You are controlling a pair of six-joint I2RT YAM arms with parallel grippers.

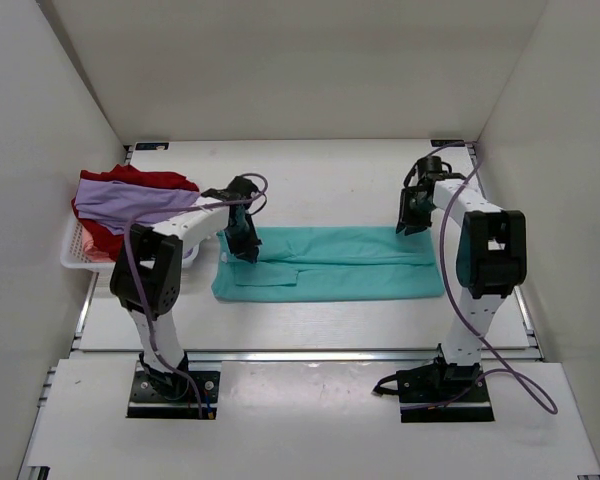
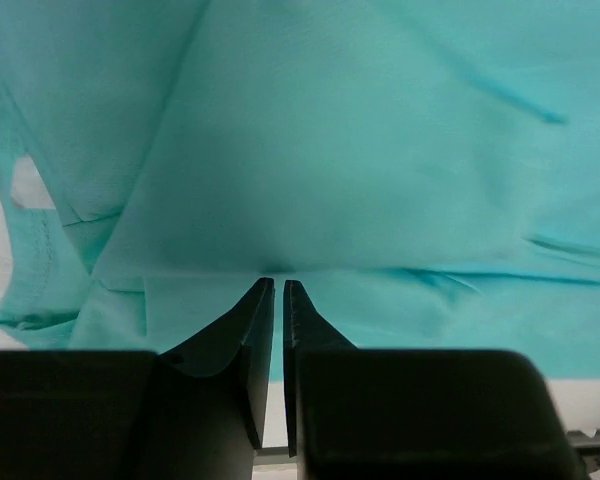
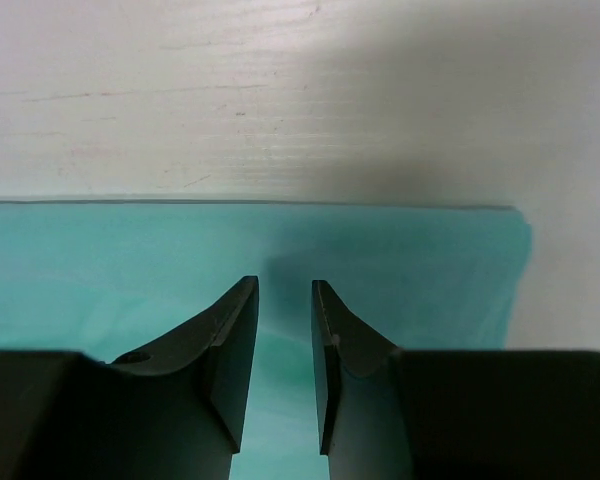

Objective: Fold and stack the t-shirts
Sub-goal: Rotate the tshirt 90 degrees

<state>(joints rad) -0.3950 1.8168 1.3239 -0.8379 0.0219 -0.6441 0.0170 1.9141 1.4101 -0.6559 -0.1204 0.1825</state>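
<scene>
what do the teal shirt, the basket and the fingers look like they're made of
Teal shirt: thin, soft cloth, perhaps cotton or a blend, with a matte finish. It creases, lies in flat folds and shows a stitched hem.
Basket: white, probably moulded plastic, judging by its open lattice wall.
Fingers: black and hard-edged with a dull sheen. They could be plastic or coated metal, and the look leaves that open.

A white plastic lattice basket [image 1: 72,258] stood at the left edge of the flat white table [image 1: 330,175], close against the plain white left enclosure wall [image 1: 40,120].
</scene>
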